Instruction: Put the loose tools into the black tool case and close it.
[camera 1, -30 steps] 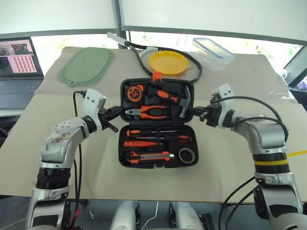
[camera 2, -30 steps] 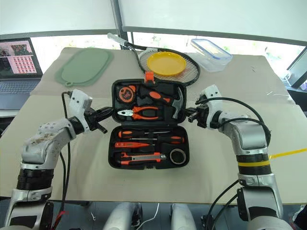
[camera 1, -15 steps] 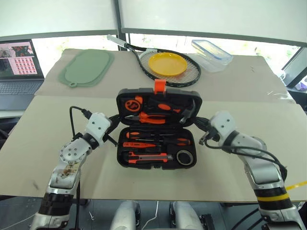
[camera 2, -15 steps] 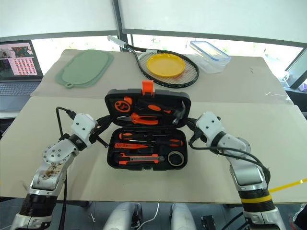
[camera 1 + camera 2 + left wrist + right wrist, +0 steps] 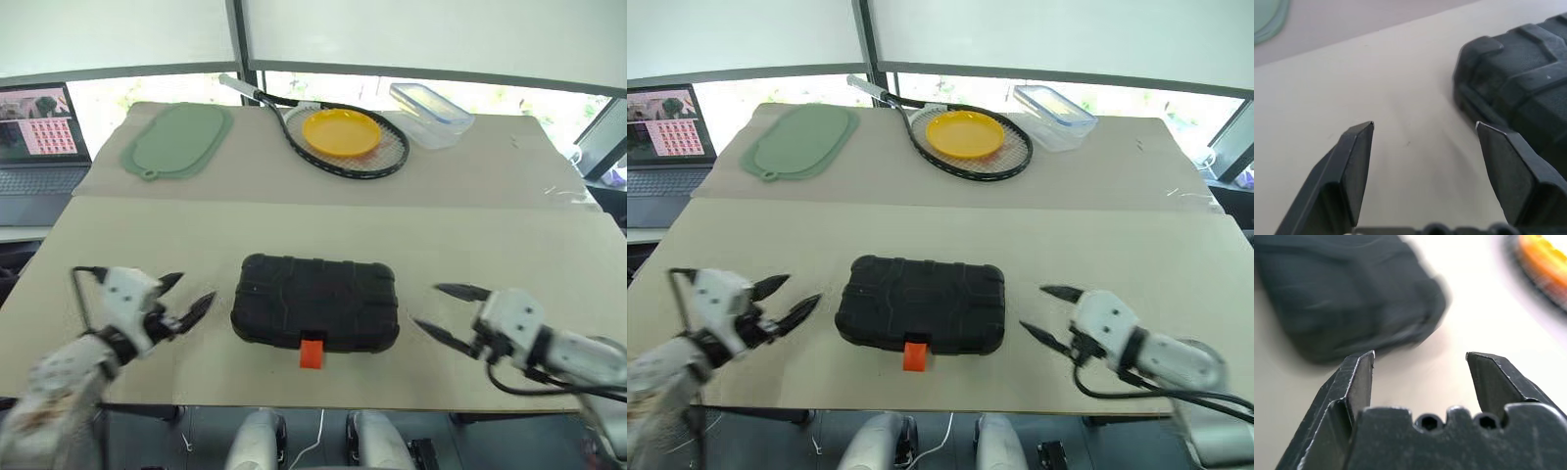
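The black tool case point(image 5: 315, 304) lies shut and flat near the front edge of the desk point(image 5: 490, 245), midway between its left and right sides, with its small orange latch point(image 5: 312, 352) hanging over the case's front side toward you. No loose tools lie on the desk, so you may judge them stowed inside; whether the latch is snapped home you cannot tell.

Expect the case to handle as a stiff, ribbed plastic shell, fairly heavy for its size with steel tools in it, and apt to slide on the smooth desk if you push from one side alone. If you must move it, take it by the two short ends at once, or press down on the lid near the latch while you work the tab.

Your left tool point(image 5: 186, 297) hangs just off the case's left end, pointing inward at it, its two black fingers spread wide and empty. In the left wrist view, the case's corner sits past one fingertip, apart from it.

Your right tool point(image 5: 441, 308) mirrors this off the right end, angled in toward the case, equally wide open, gripping nothing and clear of the shell.
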{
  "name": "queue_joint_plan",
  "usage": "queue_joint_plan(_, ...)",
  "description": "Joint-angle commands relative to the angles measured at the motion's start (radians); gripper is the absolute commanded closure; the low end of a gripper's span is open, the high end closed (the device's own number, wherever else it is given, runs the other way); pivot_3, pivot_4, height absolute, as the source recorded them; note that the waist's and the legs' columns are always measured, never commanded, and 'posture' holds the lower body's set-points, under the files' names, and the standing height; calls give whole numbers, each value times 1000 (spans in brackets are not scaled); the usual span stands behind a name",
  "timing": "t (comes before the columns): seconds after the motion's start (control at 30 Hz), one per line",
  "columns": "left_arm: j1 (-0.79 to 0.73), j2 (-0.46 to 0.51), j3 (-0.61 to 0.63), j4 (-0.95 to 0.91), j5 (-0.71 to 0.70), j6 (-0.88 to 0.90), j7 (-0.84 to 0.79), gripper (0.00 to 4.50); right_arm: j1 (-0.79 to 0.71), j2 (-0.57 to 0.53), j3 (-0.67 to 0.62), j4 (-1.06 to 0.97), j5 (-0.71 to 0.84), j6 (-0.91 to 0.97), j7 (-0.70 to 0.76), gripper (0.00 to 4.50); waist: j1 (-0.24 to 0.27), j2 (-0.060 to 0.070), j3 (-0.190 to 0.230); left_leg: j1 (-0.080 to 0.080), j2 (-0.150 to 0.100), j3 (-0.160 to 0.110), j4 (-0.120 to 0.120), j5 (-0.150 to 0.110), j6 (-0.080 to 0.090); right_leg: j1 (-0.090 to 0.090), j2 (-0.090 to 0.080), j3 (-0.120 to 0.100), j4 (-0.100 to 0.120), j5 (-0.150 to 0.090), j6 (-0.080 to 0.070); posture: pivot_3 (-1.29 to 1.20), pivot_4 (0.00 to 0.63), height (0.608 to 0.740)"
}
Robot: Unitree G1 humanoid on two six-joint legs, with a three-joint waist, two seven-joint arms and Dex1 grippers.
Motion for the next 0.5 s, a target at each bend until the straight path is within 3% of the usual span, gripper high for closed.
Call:
queue_joint_plan(0.03, -63, 86, 24, 90, -56, 59, -73, 1024, 73, -64, -61, -97, 182, 111, 144, 1421, 8, 0, 0, 1, 1, 0, 0, 0, 0, 0, 1, 0, 0, 0, -1, 0, 150, 738)
queue_joint_plan(0.17, -361, 183, -288, 399, 145, -129, -238, 2163, 56, -130, 106, -81, 134, 91, 260, 2547, 29, -1, 0, 9, -1, 1, 0, 1, -2, 3, 3, -2, 0, -9, -2, 0, 150, 738)
queue_joint_plan(0.3, -559, 154, -464, 577, 271, -269, -318, 3584, -52, -101, 216, -42, 101, 96, 250, 3922, 26, -3, -1, 4, 1, 3, 0, 1, -2, 4, 2, 0, -2, -2, -9, 0, 150, 738)
queue_joint_plan(0.37, -667, 105, -551, 676, 332, -339, -345, 4229, -119, -70, 277, -19, 80, 98, 237, 4494, 22, -4, -2, 0, 0, 4, 0, 0, -2, -1, 3, 2, -1, 2, -2, 0, 150, 738)
queue_joint_plan(0.4, -716, 78, -588, 724, 362, -374, -353, 4450, -147, -54, 301, -3, 69, 93, 233, 4500, 23, -4, -1, -2, -2, 3, 1, 0, -2, -2, 4, 1, -1, 2, -2, 0, 150, 738)
queue_joint_plan(0.5, -807, 21, -655, 833, 432, -452, -367, 4450, -202, -22, 340, 38, 37, 82, 225, 4500, 25, -5, -1, -4, -3, 6, 2, 1, -3, -3, 4, -1, 0, 2, -1, 0, 150, 738)
